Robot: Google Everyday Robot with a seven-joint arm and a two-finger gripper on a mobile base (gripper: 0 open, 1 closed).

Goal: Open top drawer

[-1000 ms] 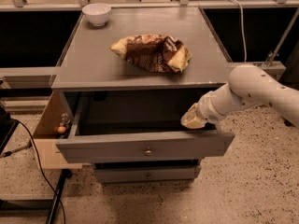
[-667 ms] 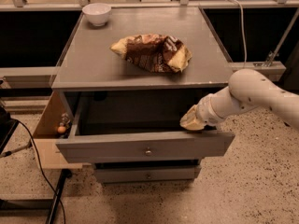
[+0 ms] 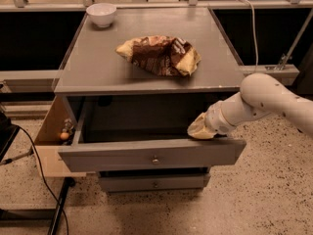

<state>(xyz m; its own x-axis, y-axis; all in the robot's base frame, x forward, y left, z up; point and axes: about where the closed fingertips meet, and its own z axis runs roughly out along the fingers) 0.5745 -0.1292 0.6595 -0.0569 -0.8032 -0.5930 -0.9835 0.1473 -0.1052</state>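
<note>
Top drawer [image 3: 117, 155]: pulled well out from under the cabinet top, knob [image 3: 155, 159] at centre.
Gripper [image 3: 196, 130]: at the drawer's right end, over the front panel's top edge (closed).
Cabinet top [image 3: 93, 70]: crumpled chip bag [image 3: 159, 55]; white bowl [image 3: 101, 13] back left.

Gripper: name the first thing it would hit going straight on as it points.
Probably the top drawer: the gripper points leftward into its open cavity, so its inside comes first; depth is unclear.
</note>
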